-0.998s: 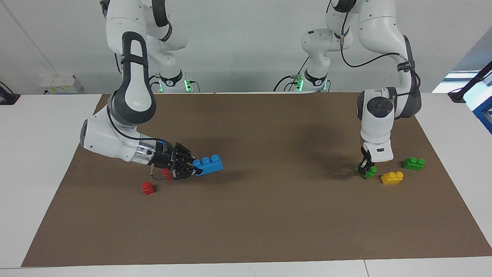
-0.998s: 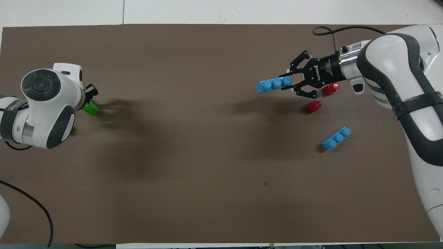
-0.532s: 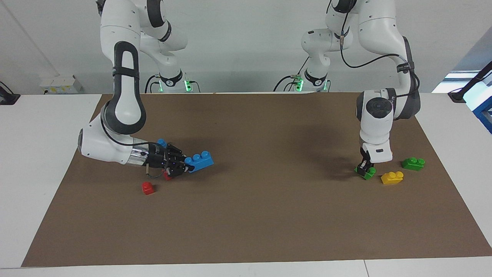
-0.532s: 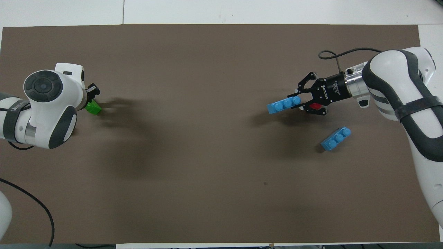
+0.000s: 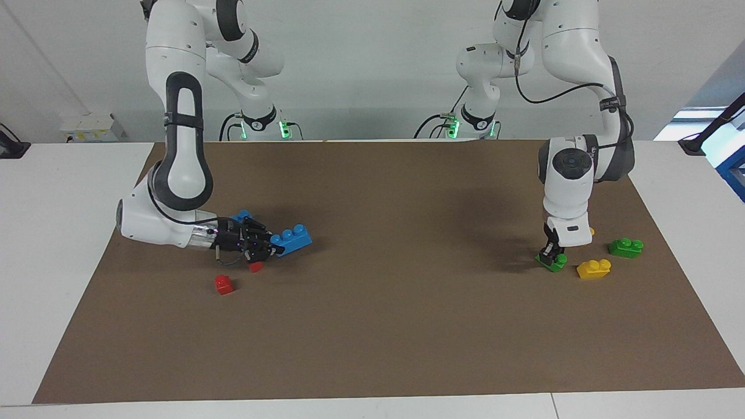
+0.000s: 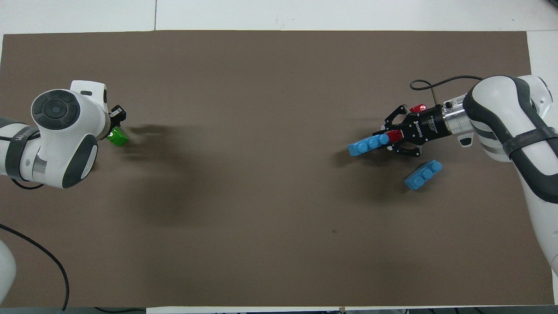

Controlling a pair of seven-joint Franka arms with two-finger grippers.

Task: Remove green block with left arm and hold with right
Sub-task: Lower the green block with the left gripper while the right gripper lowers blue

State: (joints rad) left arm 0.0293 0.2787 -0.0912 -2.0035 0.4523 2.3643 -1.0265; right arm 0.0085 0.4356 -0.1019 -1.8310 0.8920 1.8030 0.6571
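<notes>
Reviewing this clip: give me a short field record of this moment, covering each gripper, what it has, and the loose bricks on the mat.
left gripper: down at the green block, which sits on the brown mat; grip unclear
right gripper: shut on blue three-stud brick, low over the mat
near green block: yellow brick, second green brick
near right gripper: two red bricks, second blue brick
task state: green block not lifted
</notes>
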